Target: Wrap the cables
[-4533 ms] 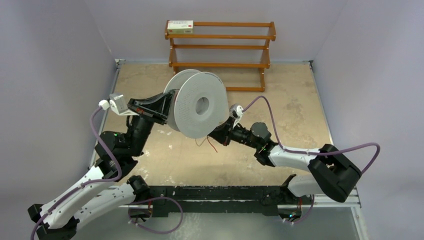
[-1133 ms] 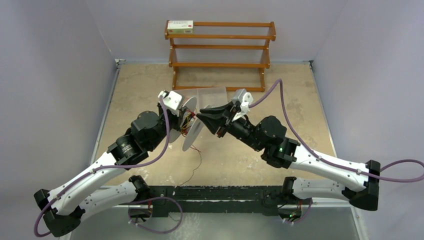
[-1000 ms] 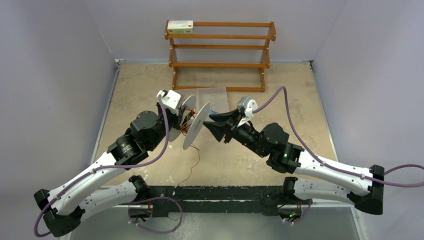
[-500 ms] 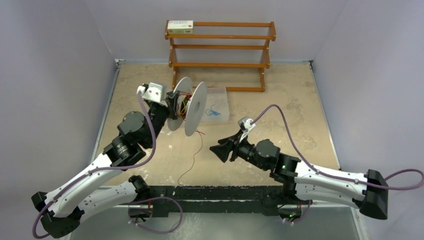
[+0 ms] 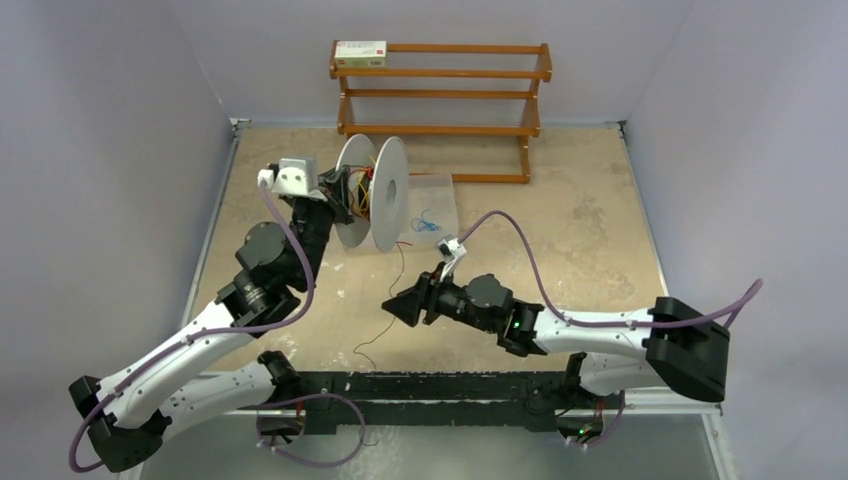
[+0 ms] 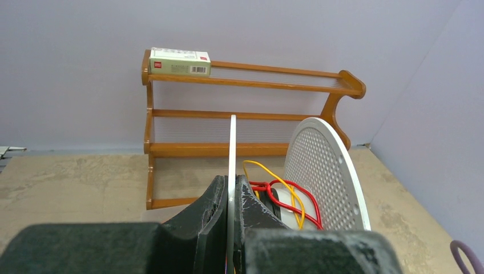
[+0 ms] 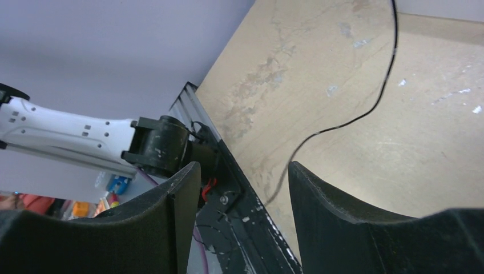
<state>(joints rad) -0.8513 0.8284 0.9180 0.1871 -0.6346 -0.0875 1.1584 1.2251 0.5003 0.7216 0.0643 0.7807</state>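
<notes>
Cables sit on spool, wooden rack behind, clear plastic beside

This is a robotics lab, set up as a closed test cell. Two white-and-black arms, left and right, are bolted to a dark metal rail at the edge of the scuffed tan worktop opposite the rack. Purple cords loop from the arms. Plain lilac walls close in behind the rack and on both sides of it. The wooden rack carries only a small box on its top shelf.
</notes>
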